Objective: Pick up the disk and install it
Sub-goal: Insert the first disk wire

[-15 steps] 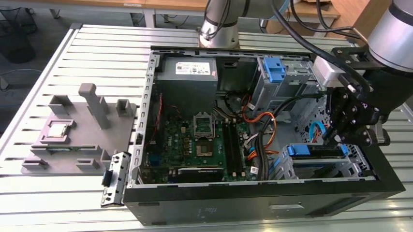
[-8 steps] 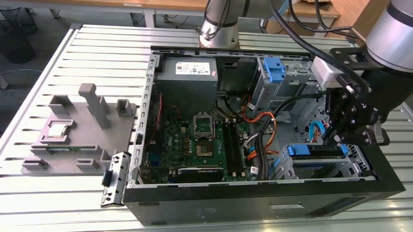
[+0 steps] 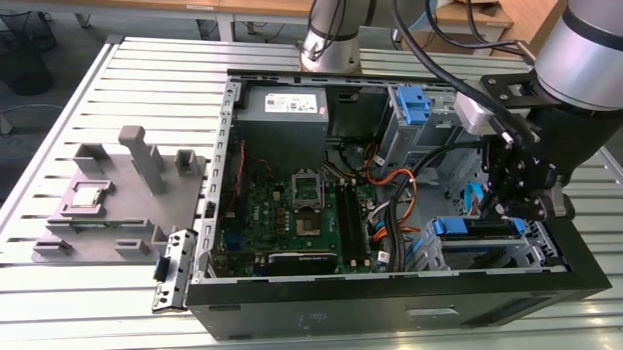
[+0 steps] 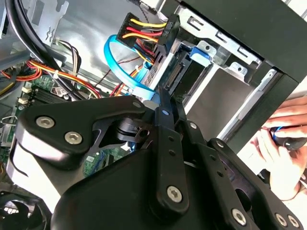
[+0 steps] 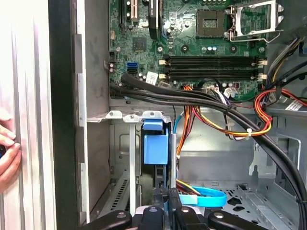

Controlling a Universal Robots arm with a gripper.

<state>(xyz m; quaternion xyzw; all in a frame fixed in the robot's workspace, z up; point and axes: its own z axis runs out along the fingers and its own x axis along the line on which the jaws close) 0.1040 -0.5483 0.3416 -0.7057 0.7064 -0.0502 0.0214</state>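
The disk (image 3: 477, 227) sits in the metal drive bay (image 3: 526, 251) at the open computer case's front corner, on the exterior view's right, its blue carrier showing. In the first wrist view the carrier's blue tab (image 5: 156, 143) stands up between the bay's rails. My gripper (image 3: 510, 210) hangs straight over that bay. Its thin black fingers are nearly shut, most likely on a cable's connector, and the tips (image 5: 165, 195) sit just off the disk's end. In the second wrist view the gripper (image 4: 160, 103) points at the disk's connector end (image 4: 178, 72), beside a looping blue flat cable (image 4: 115, 57).
Bundled power wires (image 5: 225, 120) and a black cable cross beside the bay. The motherboard (image 3: 302, 211) covers part of the case floor. An upright blue bracket (image 3: 413, 106) stands at the case's far side. A grey fixture (image 3: 107, 197) rests on the slatted table. A person's hand (image 4: 283, 143) lies outside the case wall.
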